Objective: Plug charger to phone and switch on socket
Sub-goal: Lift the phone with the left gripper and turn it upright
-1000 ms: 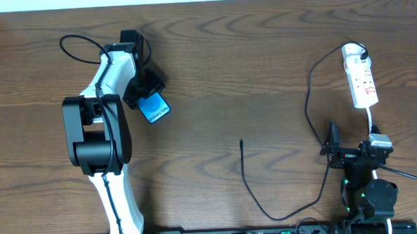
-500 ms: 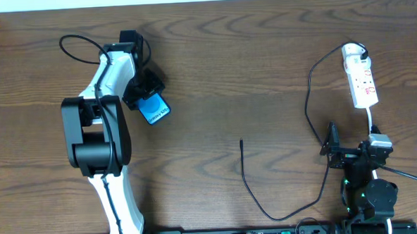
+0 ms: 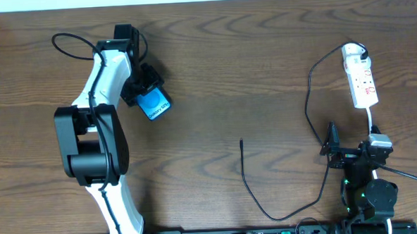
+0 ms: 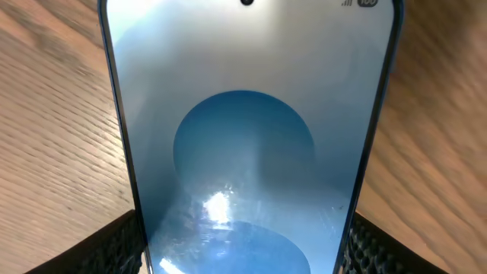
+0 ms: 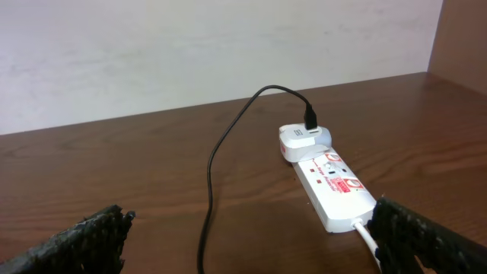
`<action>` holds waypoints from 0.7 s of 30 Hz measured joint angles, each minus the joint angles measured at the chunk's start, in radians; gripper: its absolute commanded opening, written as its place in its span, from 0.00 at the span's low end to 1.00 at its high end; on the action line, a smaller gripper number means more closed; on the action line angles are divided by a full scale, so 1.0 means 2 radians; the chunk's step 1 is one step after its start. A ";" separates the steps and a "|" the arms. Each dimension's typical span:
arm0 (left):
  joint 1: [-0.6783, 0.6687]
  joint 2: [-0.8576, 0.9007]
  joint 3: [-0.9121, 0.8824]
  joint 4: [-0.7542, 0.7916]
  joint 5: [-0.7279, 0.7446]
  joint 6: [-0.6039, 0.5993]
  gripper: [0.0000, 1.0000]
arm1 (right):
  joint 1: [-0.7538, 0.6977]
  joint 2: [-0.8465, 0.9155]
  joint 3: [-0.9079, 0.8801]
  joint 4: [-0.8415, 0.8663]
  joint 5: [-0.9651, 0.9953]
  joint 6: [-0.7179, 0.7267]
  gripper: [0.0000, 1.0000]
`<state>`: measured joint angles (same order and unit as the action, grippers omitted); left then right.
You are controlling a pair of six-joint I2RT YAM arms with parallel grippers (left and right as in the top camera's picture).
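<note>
Colours from my end: the table (image 3: 262, 58) is dark brown wood with streaky, wavy grain, and it looks paler tan up close in the left wrist view. The phone (image 3: 154, 105) screen is bright cyan-blue with tiny white text. Close up it fades from pale grey into a round deep-blue pattern, with a dark navy frame. The charger (image 3: 242, 158) cable is black. The socket (image 5: 335, 190) is white with red switch marks, and the plug (image 5: 303, 141) in it is white too. The left arm (image 3: 102, 76) is white and black. The pads (image 4: 118, 247) on the left gripper (image 4: 243, 255) are black and knobbly. The wall (image 5: 190, 53) is off-white.
</note>
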<state>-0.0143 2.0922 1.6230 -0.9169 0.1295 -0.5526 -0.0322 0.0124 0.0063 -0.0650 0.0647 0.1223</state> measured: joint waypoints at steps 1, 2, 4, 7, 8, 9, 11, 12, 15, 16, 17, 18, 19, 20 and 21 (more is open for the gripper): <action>0.000 -0.004 0.000 0.000 0.014 0.000 0.07 | 0.000 0.000 0.000 0.000 0.000 0.000 0.99; 0.000 -0.008 0.000 0.000 0.027 0.000 0.07 | 0.000 0.000 0.000 0.000 0.000 0.000 0.99; 0.000 -0.017 0.000 0.000 0.065 -0.001 0.07 | 0.000 0.000 0.000 0.000 0.000 0.000 0.99; 0.000 -0.029 0.000 0.000 0.129 -0.009 0.07 | 0.000 0.000 0.000 0.000 0.000 0.000 0.99; 0.000 -0.031 0.000 0.000 0.153 -0.015 0.07 | 0.000 0.000 0.000 0.000 0.000 0.000 0.99; 0.000 -0.031 0.000 0.000 0.179 -0.023 0.07 | 0.000 0.000 0.000 0.000 0.000 0.000 0.99; 0.000 -0.031 0.000 0.000 0.218 -0.038 0.07 | 0.000 0.000 0.000 0.000 0.000 0.000 0.99; 0.000 -0.031 0.000 -0.001 0.236 -0.043 0.07 | 0.000 0.000 0.000 0.000 0.000 0.000 0.99; 0.000 -0.031 0.000 -0.001 0.301 -0.063 0.07 | 0.000 0.000 0.000 0.000 0.000 0.000 0.99; 0.000 -0.031 0.000 -0.001 0.315 -0.067 0.07 | 0.000 0.000 0.000 0.000 0.000 0.000 0.99; 0.000 -0.031 0.000 -0.001 0.338 -0.073 0.08 | 0.000 0.000 0.000 0.000 0.000 0.000 0.99; 0.000 -0.031 0.000 -0.001 0.361 -0.080 0.07 | 0.000 0.000 0.000 0.000 0.000 0.000 0.99; 0.000 -0.031 0.000 -0.003 0.380 -0.088 0.07 | 0.000 0.000 0.000 0.000 0.000 0.000 0.99; 0.000 -0.031 0.000 -0.006 0.406 -0.099 0.07 | 0.000 0.000 0.000 0.000 0.000 0.000 0.99; 0.000 -0.031 0.000 -0.008 0.419 -0.105 0.07 | 0.000 0.000 0.000 0.000 0.000 0.000 0.99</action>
<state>-0.0143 2.0308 1.6226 -0.9337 0.9676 -0.7631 -0.0322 0.0124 0.0067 -0.0650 0.0647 0.1223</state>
